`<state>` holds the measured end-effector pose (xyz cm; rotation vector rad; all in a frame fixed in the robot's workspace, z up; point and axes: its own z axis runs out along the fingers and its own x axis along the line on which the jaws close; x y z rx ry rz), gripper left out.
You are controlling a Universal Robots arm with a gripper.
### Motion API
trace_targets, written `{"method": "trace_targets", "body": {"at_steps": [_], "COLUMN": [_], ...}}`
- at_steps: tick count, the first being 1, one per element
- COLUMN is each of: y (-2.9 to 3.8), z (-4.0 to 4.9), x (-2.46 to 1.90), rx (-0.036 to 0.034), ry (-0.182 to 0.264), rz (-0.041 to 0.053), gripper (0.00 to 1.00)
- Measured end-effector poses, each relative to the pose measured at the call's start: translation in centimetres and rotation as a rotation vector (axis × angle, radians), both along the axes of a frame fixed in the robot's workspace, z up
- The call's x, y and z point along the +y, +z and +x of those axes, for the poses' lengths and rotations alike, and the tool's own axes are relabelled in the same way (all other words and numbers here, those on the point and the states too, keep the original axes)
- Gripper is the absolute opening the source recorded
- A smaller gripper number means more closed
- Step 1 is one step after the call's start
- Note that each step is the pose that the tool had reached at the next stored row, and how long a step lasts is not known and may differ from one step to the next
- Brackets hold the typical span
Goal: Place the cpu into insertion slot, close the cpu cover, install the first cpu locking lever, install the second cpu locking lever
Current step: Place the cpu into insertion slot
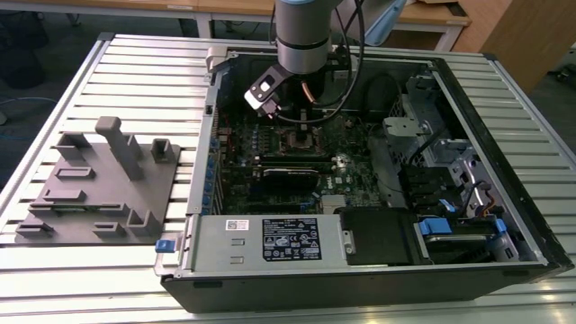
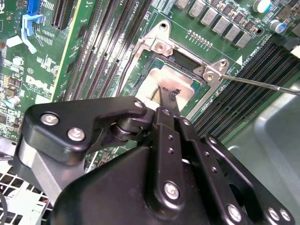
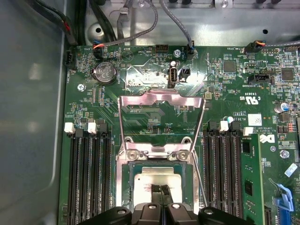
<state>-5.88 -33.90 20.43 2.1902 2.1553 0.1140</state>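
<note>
A slatted metal surface point(image 1: 135, 67) carries an open computer case point(image 1: 360, 283) and a grey fixture block point(image 1: 99, 182); wooden desks point(image 1: 432, 17) stand behind. The arm point(image 1: 301, 34) reaches straight down into the case. The tool point(image 2: 171, 93) has its fingers pressed together, tips resting on the cpu point(image 3: 150, 178), which lies in the insertion slot point(image 2: 185, 60). The cpu cover point(image 3: 161, 96) stands swung open. Memory slots point(image 3: 91, 173) flank the socket closely, and a thin lever point(image 2: 262, 84) juts out beside it.
</note>
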Motion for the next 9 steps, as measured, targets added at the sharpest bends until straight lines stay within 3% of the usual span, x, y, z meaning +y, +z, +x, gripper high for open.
{"method": "trace_targets", "body": {"at_steps": [3,4,9], "y": [-0.02,-0.02,-0.02], "z": [0.04,0.04,0.05], "x": [0.0,0.0,0.0], "rx": [0.028,0.0339,0.0367], "ry": [0.0,0.0,0.0], "rz": [0.0,-0.0002,-0.0002], "gripper": [0.1,0.1,0.1]}}
